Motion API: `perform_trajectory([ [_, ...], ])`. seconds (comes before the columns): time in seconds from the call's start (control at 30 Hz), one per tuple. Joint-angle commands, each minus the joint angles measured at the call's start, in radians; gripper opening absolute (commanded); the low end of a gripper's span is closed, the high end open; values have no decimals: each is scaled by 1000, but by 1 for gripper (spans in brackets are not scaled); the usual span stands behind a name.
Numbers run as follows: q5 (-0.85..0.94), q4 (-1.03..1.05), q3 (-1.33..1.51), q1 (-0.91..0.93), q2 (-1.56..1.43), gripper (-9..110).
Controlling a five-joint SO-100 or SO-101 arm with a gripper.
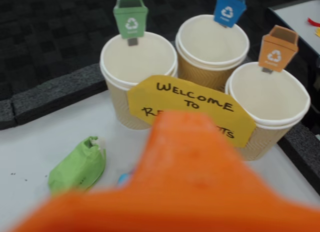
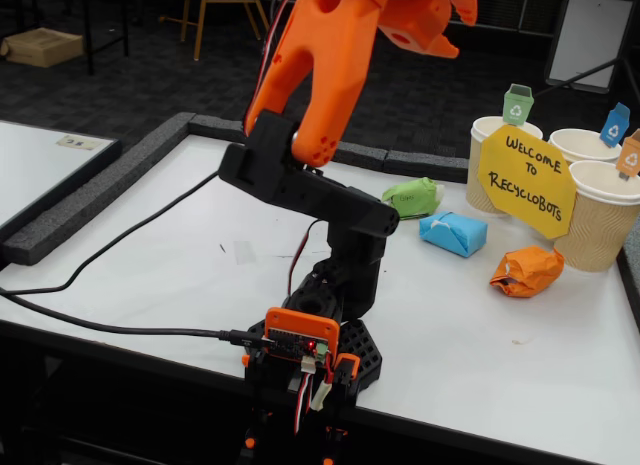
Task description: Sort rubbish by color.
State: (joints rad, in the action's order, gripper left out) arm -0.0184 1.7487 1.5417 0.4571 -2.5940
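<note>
While all wads lie untouched | green crumpled paper wad (image 1: 77,166) beside yellow sign (image 1: 190,105): light, soft; pinch midsection | gripper state indiscernible.

Three cups and a sign beyond a blurred orange gripper

The gripper (image 1: 185,182) fills the lower frame, covering part of the yellow sign (image 1: 200,105). Behind stand three beige cups: green-tagged (image 1: 137,67) upper left, blue-tagged (image 1: 212,45) top centre, orange-tagged (image 1: 272,105) right. The green wad (image 1: 79,166) lies lower left on the white table (image 1: 30,157); a sliver of blue (image 1: 122,179) shows at the gripper's edge.
</note>
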Motion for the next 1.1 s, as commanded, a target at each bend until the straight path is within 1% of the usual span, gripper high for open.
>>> perform_trajectory([
  [0.0, 0, -15, -95, 26, -3, 9],
  [0.3, 0, -31, -63, 55, -2, 9],
  [0.53, 6, -121, 152, 106, 18, 10],
  [0.77, 75, -236, 301, 164, 132, 8],
  [0.9, 186, -298, 360, 196, 199, 8],
  [1.07, 445, -334, 456, 224, 275, 7],
])
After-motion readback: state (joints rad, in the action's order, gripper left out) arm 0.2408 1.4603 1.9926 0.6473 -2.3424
